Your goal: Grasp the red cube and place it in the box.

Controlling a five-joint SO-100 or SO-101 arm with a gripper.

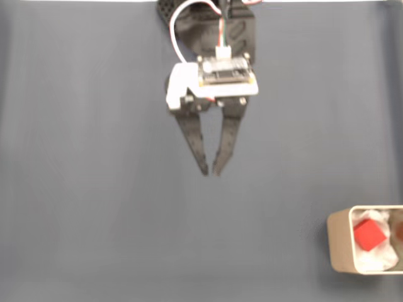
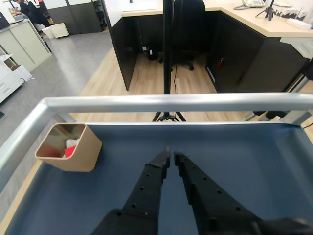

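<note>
The red cube (image 1: 369, 234) lies inside the beige box (image 1: 337, 241) on white padding, at the lower right edge of the fixed view. In the wrist view the box (image 2: 78, 154) stands at the left on the blue mat, a bit of the red cube (image 2: 70, 151) showing over its rim. My gripper (image 1: 210, 172) hangs over the middle of the mat, far from the box, its black fingers nearly touching at the tips with nothing between them. The wrist view shows the same gripper (image 2: 170, 154) shut and empty.
A dark blue mat (image 1: 94, 189) covers the table. A silver metal rail (image 2: 176, 103) runs along the table's far edge and down the left side in the wrist view. Beyond it is an office floor with desks and a tripod.
</note>
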